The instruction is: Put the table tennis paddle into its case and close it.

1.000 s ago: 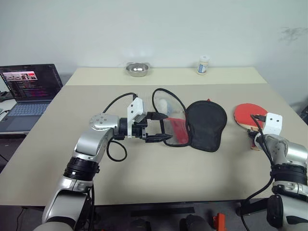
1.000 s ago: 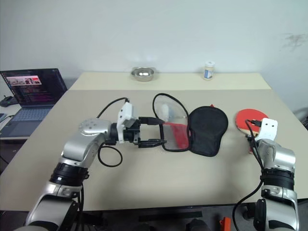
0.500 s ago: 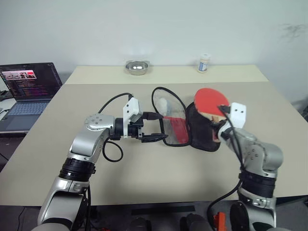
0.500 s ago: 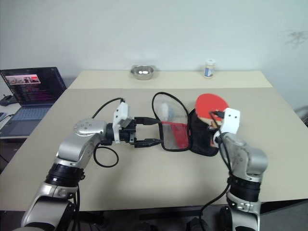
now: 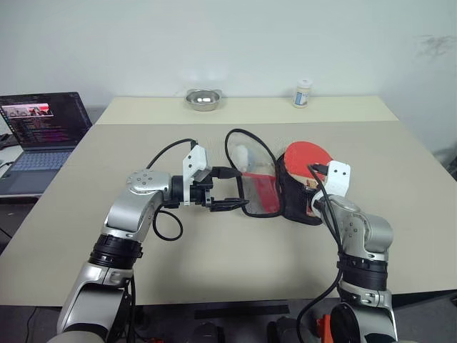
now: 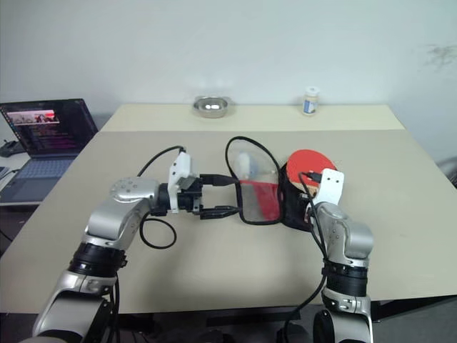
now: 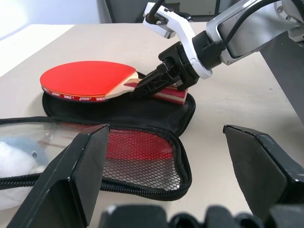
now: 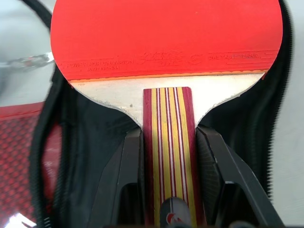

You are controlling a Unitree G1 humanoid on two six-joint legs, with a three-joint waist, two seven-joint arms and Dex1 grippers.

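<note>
Red rubber face: table tennis paddle (image 7: pixel 88 79), flat, face up, hovering just above the black half of the case, handle pointing toward the robot.
Handle: striped wood, clamped between the two black fingers (image 8: pixel 128 171) of the right gripper (image 8: pixel 167 156).
Right gripper: closed on the paddle handle, pointing forward and slightly down over the case.
Case: soft case (image 5: pixel 282 191) lying unzipped and spread open on the table; black half under the paddle, red mesh half (image 7: pixel 137 152) beside it on the robot's left, black zipper edge all round.
Left gripper: left gripper (image 5: pixel 230 190) spread wide, holding nothing, pointing to the robot's right at the near edge of the red mesh half, just beside it, contact not clear.
Clear pouch: transparent pouch (image 5: pixel 251 161) with a black cord rim lying against the case's mesh half, a pale soft toy (image 7: pixel 19 164) inside.
Table: beige tabletop (image 5: pixel 214 257) under everything.
Far edge: small metal bowl (image 5: pixel 203 99) and a white bottle (image 5: pixel 303 93), well apart from the case.
Left side: open laptop (image 5: pixel 39 128) on a separate surface.
</note>
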